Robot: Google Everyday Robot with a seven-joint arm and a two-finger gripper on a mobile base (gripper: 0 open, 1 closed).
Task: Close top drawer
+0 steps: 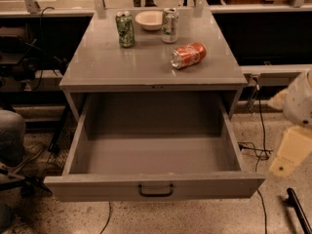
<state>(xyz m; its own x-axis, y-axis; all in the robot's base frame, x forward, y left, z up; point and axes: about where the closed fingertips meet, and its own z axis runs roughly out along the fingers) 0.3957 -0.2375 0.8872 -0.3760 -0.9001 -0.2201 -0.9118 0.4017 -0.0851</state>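
The top drawer (155,185) of the grey cabinet is pulled fully out and its inside is empty. Its flat front faces me, with a small dark bar handle (155,190) at its centre. My cream arm (294,140) hangs at the right edge, beside the drawer's right side and apart from it. A black rod (298,214) shows at the bottom right corner, on the floor, right of the drawer front and not touching it.
On the cabinet top (107,67) stand a green can (126,29), a white bowl (150,19) and a silver can (169,25); a red can (188,55) lies on its side. Cables (258,147) run over the floor at right. A chair base (12,172) is at left.
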